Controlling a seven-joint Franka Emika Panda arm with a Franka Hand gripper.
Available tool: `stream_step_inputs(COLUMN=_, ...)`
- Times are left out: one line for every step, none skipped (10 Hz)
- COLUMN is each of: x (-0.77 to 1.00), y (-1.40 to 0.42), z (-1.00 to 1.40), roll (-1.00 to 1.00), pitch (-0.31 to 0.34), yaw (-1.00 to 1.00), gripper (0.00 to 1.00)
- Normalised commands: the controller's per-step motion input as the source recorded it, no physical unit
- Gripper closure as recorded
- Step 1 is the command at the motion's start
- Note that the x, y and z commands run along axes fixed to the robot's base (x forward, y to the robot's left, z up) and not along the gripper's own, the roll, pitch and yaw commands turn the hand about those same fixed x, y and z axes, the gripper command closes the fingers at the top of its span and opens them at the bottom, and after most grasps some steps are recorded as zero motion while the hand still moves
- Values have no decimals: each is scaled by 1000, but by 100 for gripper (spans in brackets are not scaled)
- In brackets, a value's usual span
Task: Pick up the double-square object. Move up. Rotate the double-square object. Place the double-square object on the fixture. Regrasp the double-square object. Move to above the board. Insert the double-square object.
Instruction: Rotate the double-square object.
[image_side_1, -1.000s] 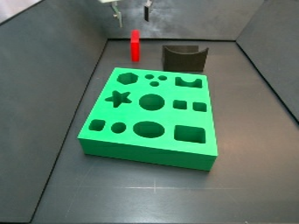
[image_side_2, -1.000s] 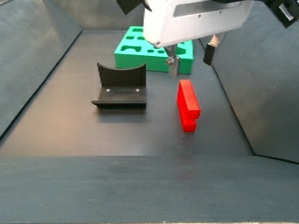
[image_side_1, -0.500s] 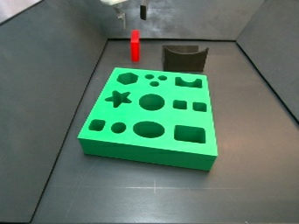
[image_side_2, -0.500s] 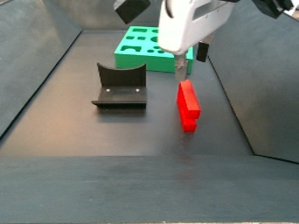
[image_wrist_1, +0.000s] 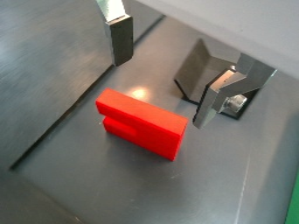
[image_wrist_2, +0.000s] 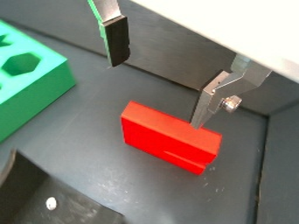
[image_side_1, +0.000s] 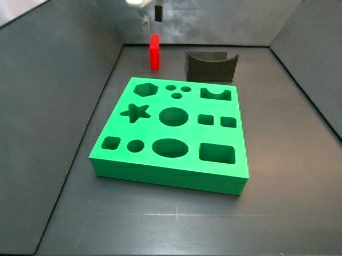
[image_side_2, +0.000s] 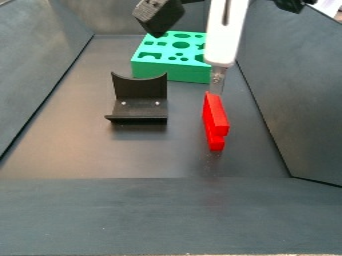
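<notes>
dark surface carries the double-square object (image_wrist_1: 142, 125) on edge; we hang our gripper (image_wrist_1: 163, 72) above, fingers wide, straddling it for pickup.

One double-square object (image_side_2: 214, 120), one fixture (image_side_2: 136, 98), one board (image_side_1: 173, 133), one end effector (image_wrist_1: 162, 63).

Dark grey matte floor (image_side_1: 174, 215) w/ sloped grey side walls (image_side_1: 60, 80), evenly lit.
</notes>
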Motion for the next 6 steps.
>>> stream_step_inputs(x=35, y=6, z=-38, roll=5, pitch=-4, yaw=1000, gripper=0)
stream_step_inputs(x=35, y=6, z=-38, roll=6, pitch=-4, yaw=1000, gripper=0)
stream_step_inputs(x=35, y=6, z=-37, roll=6, pitch=-4, yaw=1000, gripper=0)
stream_step_inputs(x=35, y=6, z=-37, roll=6, pitch=-4, yaw=1000, gripper=0)
stream_step_inputs(x=35, y=6, z=-37, roll=6, pitch=-5, yaw=1000, gripper=0)
stream_step_inputs(x=35, y=6, z=-37, roll=7, pitch=-5, yaw=1000, gripper=0)
